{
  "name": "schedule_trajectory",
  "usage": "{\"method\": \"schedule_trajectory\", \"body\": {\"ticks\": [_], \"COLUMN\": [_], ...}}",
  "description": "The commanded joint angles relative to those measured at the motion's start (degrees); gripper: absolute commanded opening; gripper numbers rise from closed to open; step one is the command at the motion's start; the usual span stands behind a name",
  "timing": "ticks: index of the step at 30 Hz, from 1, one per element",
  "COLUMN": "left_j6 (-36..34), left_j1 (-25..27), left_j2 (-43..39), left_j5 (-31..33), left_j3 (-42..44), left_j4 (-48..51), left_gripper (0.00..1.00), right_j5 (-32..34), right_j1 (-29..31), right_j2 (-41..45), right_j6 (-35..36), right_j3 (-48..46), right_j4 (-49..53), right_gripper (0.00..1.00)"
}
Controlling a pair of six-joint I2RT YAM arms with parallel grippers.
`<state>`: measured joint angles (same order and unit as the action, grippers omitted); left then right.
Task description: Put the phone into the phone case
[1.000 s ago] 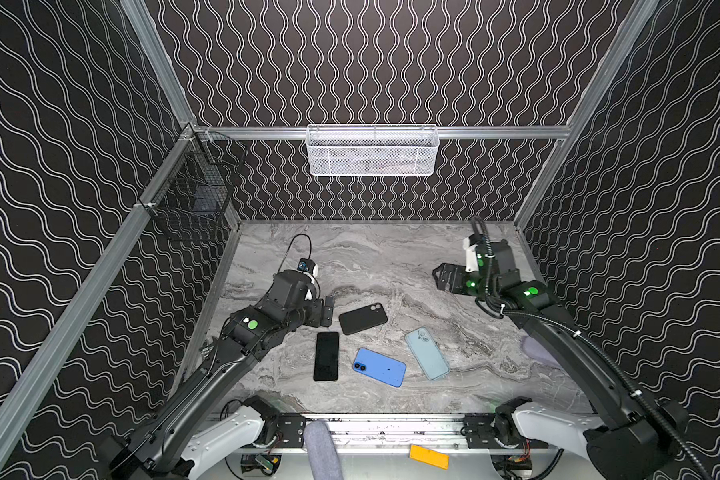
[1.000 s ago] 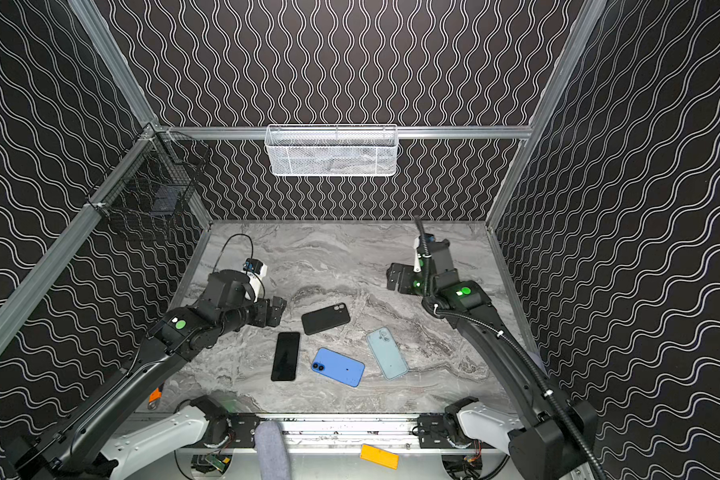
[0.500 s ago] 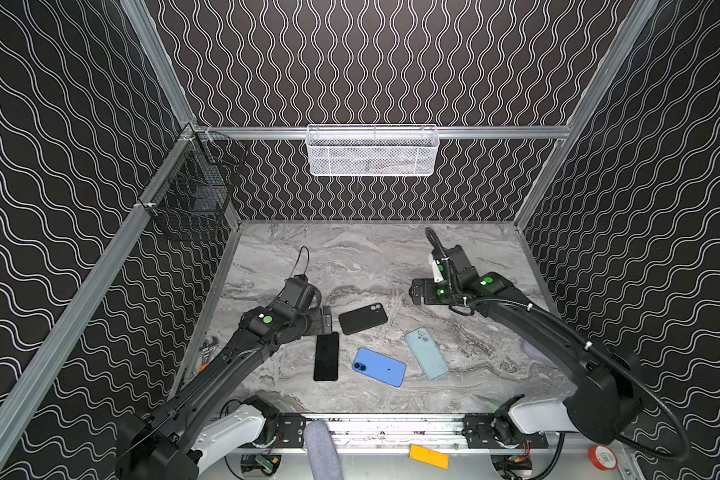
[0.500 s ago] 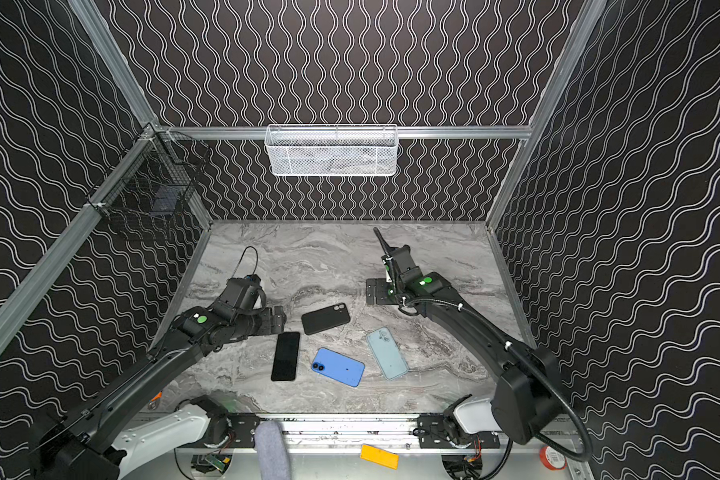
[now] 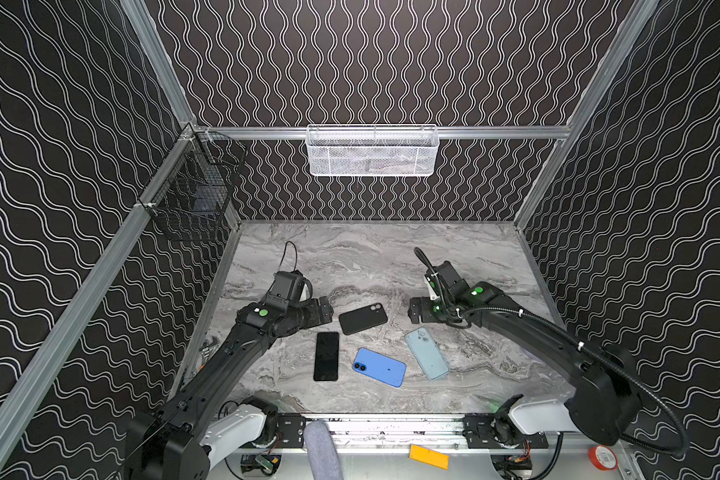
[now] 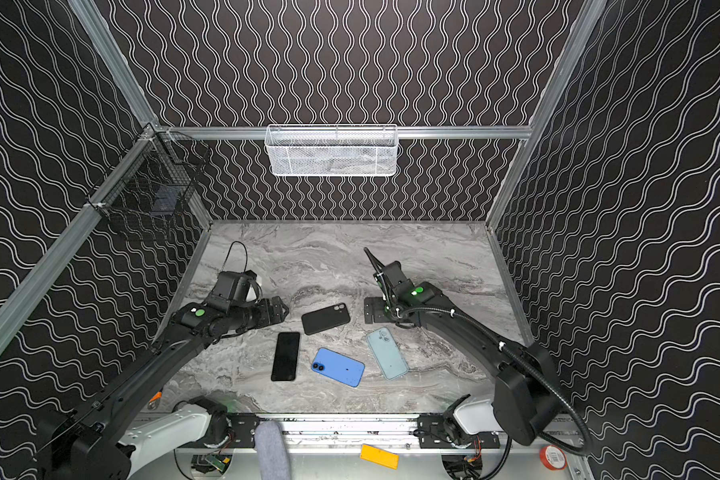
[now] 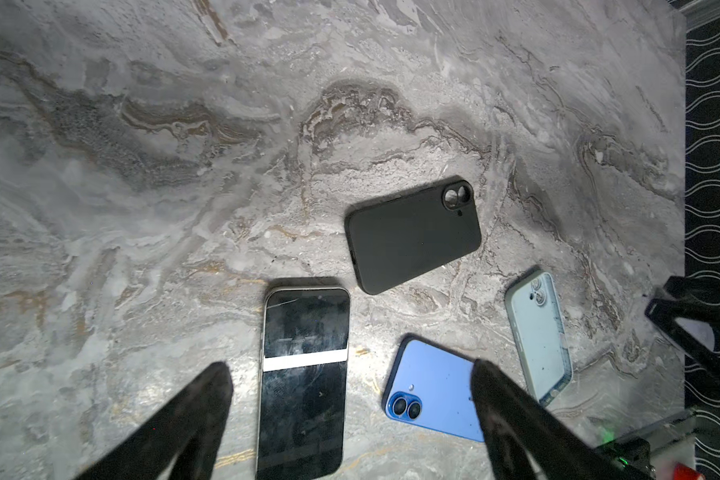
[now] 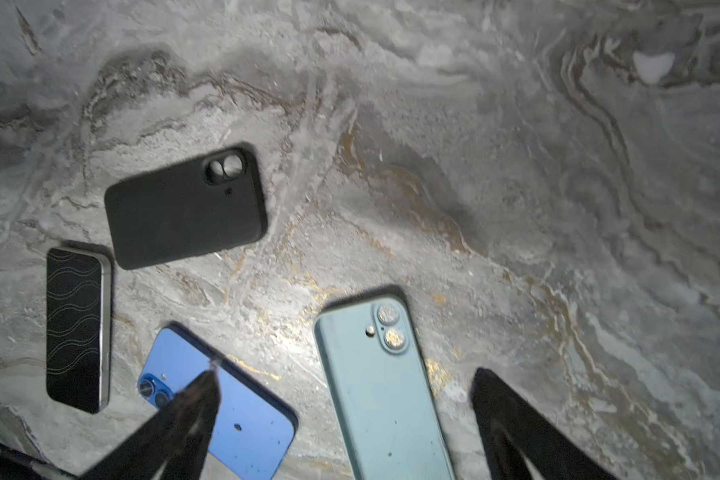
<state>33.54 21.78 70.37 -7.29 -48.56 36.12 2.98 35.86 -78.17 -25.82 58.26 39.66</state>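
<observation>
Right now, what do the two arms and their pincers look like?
Matte black links on left arm and right arm, white base housings, a green round marker near each wrist. Right carries a ribbed black hose; left a thin black cable loop. Two black tapered fingers each on left pincer and right pincer.

Black walls (image 5: pixel 371 62) with thin white wavy lines close the space on three sides, and silver metal rails (image 5: pixel 495 132) run along them. The floor (image 5: pixel 371 253) is a grey marble-look surface with darker and brownish veins. A white mesh basket (image 5: pixel 371 153) hangs on the back rail, and a black wire basket (image 5: pixel 192 199) hangs on the side rail at the left of both top views.
</observation>
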Motion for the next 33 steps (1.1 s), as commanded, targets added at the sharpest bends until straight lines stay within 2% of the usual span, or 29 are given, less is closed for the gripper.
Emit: {"method": "schedule_trajectory", "body": {"ticks": [1,5,8,10,14,17,20,26,29,33], "left_j6": [-3.5,-7.9,-10.6,-12.9,-18.0,-20.7,-22.0,-19.2,-14.9,-6.5], "left_j1": [2.3,9.1,12.5,16.0,25.4,31.4,36.5,42.1,42.7,42.7], "left_j2": [0.4,3.1,6.1,8.7,14.2,19.3,23.8,28.3,26.4,19.5], "left_j5": [-0.6,4.1,3.3,2.7,7.1,11.0,15.1,22.5,24.5,23.8], "left_j3": [-1.6,-5.9,-7.9,-10.1,-16.3,-21.1,-24.1,-25.8,-23.1,-16.3], "left_j4": [-2.5,-0.7,-1.2,-1.6,-0.5,1.3,1.9,4.5,6.6,6.7], "left_gripper": [0.93,0.92,0.88,0.85,0.86,0.86,0.87,0.87,0.87,0.90], "right_j5": [0.6,-0.2,4.6,6.6,-0.8,-3.9,-4.1,-14.1,-17.1,-16.9], "right_j1": [0.0,-0.1,-1.0,-5.7,-20.4,-25.9,-26.5,-26.2,-24.7,-19.7], "right_j2": [3.0,7.4,11.2,15.1,22.5,24.5,24.8,26.6,29.3,30.3], "right_j6": [-5.0,-9.8,-15.4,-18.0,-17.3,-16.5,-15.1,-8.8,-8.1,-9.1], "right_j3": [-3.7,-6.8,-7.5,-7.7,-9.7,-10.2,-10.2,-13.5,-16.0,-17.1], "right_j4": [4.3,6.0,9.2,11.0,7.7,6.8,7.3,4.5,2.5,0.6], "right_gripper": [0.97,0.98,1.00,1.00,0.99,0.99,0.99,0.98,0.98,0.99]}}
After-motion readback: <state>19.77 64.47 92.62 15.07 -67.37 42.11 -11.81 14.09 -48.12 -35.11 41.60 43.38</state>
